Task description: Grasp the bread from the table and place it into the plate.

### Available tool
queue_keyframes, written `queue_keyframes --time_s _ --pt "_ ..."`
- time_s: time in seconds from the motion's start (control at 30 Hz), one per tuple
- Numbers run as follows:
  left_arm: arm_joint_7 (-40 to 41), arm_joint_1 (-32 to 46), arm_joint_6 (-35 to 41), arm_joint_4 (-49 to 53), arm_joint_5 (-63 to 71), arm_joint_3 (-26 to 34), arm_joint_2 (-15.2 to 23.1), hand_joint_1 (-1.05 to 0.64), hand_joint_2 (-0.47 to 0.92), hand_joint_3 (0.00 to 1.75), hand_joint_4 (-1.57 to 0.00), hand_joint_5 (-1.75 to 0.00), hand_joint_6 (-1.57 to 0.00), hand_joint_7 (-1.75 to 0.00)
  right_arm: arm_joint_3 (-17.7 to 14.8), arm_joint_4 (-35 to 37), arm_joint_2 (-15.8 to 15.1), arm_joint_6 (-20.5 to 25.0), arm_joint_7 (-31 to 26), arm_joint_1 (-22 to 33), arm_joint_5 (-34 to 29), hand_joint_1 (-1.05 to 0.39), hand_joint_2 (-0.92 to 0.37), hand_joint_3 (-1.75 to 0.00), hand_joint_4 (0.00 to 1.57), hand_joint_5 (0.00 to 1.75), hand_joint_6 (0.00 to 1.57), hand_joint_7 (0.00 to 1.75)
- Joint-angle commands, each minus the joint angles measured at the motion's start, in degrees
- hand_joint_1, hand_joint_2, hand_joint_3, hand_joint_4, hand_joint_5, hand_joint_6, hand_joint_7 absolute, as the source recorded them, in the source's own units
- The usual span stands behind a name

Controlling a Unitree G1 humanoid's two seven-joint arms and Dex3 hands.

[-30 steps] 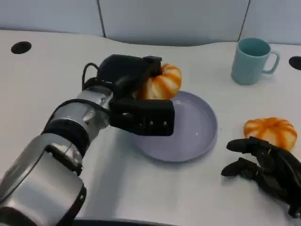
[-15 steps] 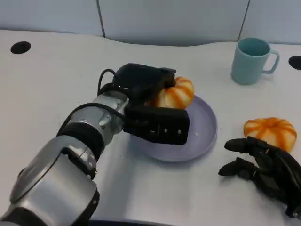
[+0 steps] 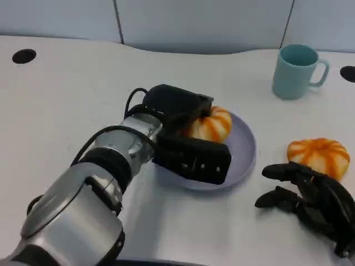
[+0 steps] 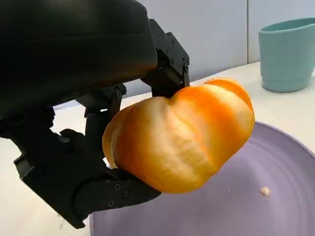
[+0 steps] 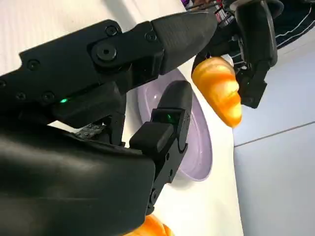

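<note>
My left hand (image 3: 186,133) grips an orange-and-cream pumpkin-shaped bread (image 3: 211,125) and holds it just above the lilac plate (image 3: 243,145). The left wrist view shows the same bread (image 4: 182,135) pinched between the black fingers (image 4: 167,64), clear of the plate (image 4: 266,211) below. The right wrist view shows that bread (image 5: 219,88) held over the plate (image 5: 199,147). A second, similar bread (image 3: 318,155) lies on the table at the right. My right hand (image 3: 310,199) rests just in front of it, fingers apart and holding nothing.
A teal mug (image 3: 298,71) stands at the back right, beyond the plate. Two dark round holes (image 3: 24,56) sit in the white table near its far corners. A grey wall panel runs along the back edge.
My left hand has carried the bread to the right and lower, from the plate's far left rim to over its middle. The right hand has barely shifted.
</note>
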Motion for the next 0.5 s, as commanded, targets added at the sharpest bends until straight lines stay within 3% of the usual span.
queue_keyframes --time_s 0.03,0.3,0.37,0.43,0.47,0.5 --pt "-0.76 -0.99 0.18 0.31 -0.15 0.11 0.16 -0.35 0.54 0.97 -0.92 -1.75 -0.67 -1.75 0.18 1.36 0.15 1.37 -0.03 1.37 -0.07 -0.38 -0.92 -0.08 0.67 1.07 0.79 0.57" --pt "-2.35 -1.02 -0.08 0.38 -1.04 0.99 -0.16 -0.35 0.54 0.97 -0.92 -1.75 -0.68 -1.75 0.13 1.49 0.19 1.31 0.02 1.3 -0.06 -0.38 -0.92 -0.08 0.67 1.07 0.79 0.56" --pt "-4.41 -1.06 -0.39 0.43 -2.27 2.04 -0.54 -0.39 0.71 0.54 -0.79 -1.43 -0.81 -0.94 0.1 1.64 0.22 1.24 0.04 1.2 -0.02 -0.4 -0.92 -0.06 0.68 1.08 0.81 0.57" --pt "-6.69 -1.12 -0.53 0.42 -3.09 2.67 -0.56 -0.4 0.79 0.37 -0.77 -1.36 -0.88 -0.71 0.21 1.64 0.18 1.1 0.19 1.19 0.0 -0.4 -0.92 -0.06 0.69 1.08 0.81 0.56" --pt "-8.07 -1.16 -0.59 0.41 -3.48 3.0 -0.51 -0.41 0.84 0.28 -0.55 -1.06 -0.67 -0.43 0.28 1.61 0.16 1.01 0.29 1.19 0.0 -0.39 -0.92 -0.06 0.68 1.08 0.8 0.56" --pt "-9.47 -1.14 -0.73 0.41 -3.57 3.11 -0.5 -0.42 0.87 0.21 -0.5 -0.92 -0.62 -0.29 0.22 1.85 0.17 0.9 0.38 1.11 0.09 -0.39 -0.92 -0.07 0.68 1.08 0.8 0.56"
